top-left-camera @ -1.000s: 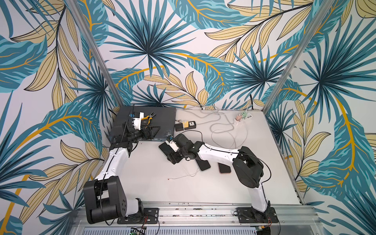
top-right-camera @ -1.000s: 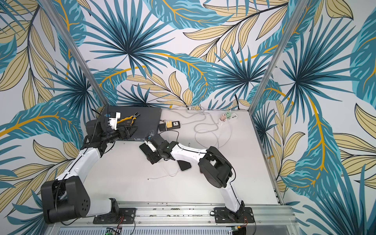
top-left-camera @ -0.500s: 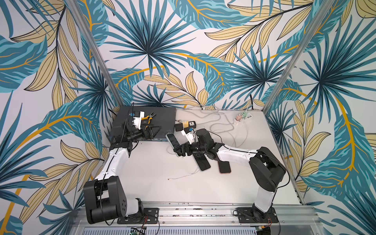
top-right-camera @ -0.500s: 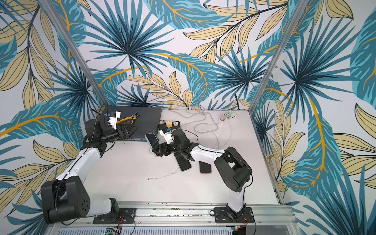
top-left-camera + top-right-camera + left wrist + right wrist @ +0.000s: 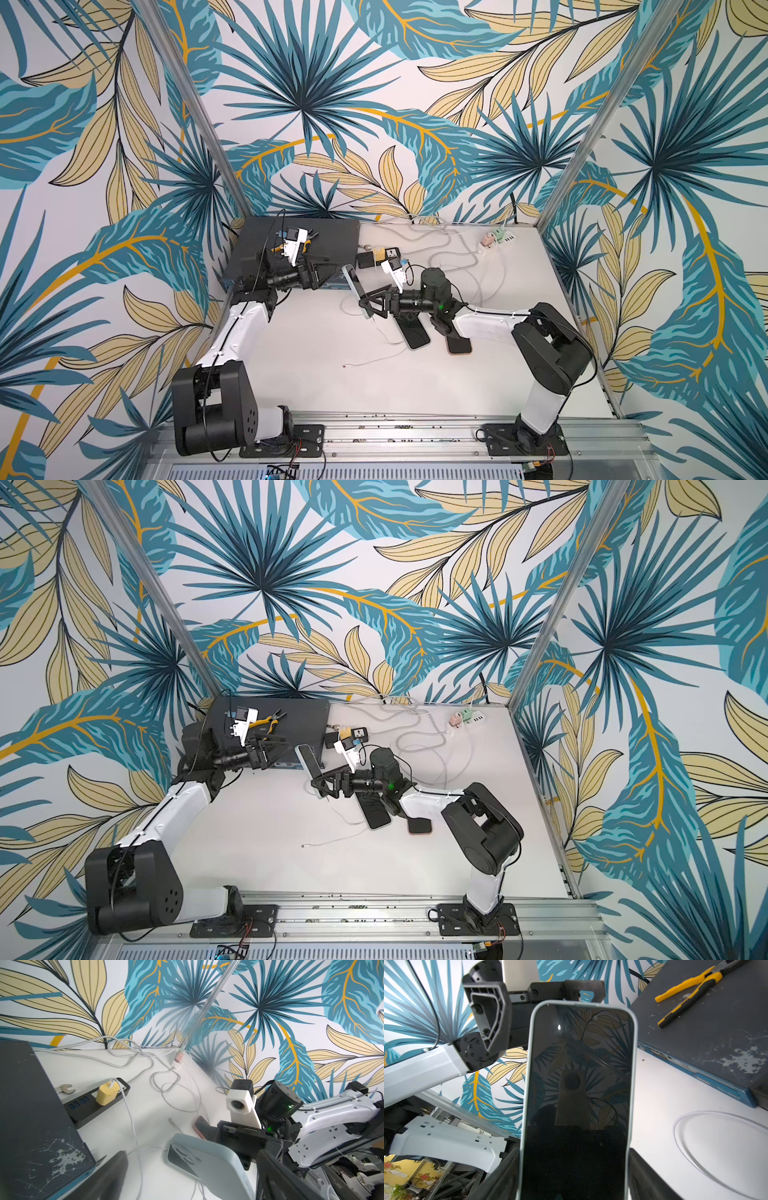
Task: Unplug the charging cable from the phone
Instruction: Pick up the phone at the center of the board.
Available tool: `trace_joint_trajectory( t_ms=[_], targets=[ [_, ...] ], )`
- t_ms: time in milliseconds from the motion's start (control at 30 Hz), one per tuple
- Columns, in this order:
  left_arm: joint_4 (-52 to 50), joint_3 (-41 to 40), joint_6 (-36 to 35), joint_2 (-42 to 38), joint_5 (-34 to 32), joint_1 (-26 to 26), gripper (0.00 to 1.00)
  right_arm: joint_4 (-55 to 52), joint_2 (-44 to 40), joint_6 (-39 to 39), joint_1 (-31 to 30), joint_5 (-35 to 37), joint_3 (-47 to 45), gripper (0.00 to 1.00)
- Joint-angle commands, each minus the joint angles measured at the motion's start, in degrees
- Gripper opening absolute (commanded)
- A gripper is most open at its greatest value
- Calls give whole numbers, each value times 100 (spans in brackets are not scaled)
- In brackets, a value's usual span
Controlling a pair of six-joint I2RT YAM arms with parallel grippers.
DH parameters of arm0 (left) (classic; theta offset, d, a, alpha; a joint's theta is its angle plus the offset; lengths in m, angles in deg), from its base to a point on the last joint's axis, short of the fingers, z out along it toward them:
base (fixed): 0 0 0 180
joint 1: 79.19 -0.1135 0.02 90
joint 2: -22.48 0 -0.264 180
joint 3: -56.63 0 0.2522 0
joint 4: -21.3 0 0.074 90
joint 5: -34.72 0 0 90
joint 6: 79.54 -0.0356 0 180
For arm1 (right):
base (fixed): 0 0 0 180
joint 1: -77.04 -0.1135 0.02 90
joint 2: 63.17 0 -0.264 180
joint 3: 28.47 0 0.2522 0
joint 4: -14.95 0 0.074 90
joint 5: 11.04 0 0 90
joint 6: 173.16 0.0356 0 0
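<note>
The phone (image 5: 352, 281) (image 5: 308, 761), in a light blue case, is held up off the table and tilted. My right gripper (image 5: 369, 305) (image 5: 322, 786) is shut on the phone's lower part. In the right wrist view its fingers (image 5: 502, 1176) press both long edges and the dark screen (image 5: 579, 1088) faces the camera. A thin white charging cable (image 5: 376, 326) hangs from the phone's lower end; its plug is not clear. My left gripper (image 5: 326, 271) (image 5: 272, 749) is open just left of the phone's top. The left wrist view shows the case's back (image 5: 209, 1164) between the spread fingers (image 5: 113, 1174).
A dark box (image 5: 332, 237) with yellow pliers (image 5: 270, 721) stands at the back left. Beside it lie a black power strip (image 5: 87, 1105) with a yellow charger (image 5: 107, 1094), a wrench (image 5: 65, 1088) and tangled cables (image 5: 449, 249). Two other phones (image 5: 413, 334) (image 5: 458, 345) and a loose cable end (image 5: 345, 365) lie nearby.
The right arm swung its elbow out to the right and raised the phone from lying flat to tilted up. The left gripper moved right, closer to the phone's top.
</note>
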Motion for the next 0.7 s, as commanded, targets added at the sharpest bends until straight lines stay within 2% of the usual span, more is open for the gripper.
trace_joint_trajectory(
  t_ms=[0, 133, 333, 667],
  targets=[
    [168, -68, -31, 8, 425, 129, 100, 1161, -197, 353, 4, -362, -85, 60],
    [337, -117, 52, 9, 719, 241, 100, 1494, -112, 517, -3, -460, -130, 60],
    [1007, -290, 561, 17, 1071, 382, 100, 1963, -71, 603, -46, -556, -233, 60],
    [1182, -266, 888, 188, 1383, 615, 100, 2160, 9, 578, -141, -633, -211, 60]
  ],
)
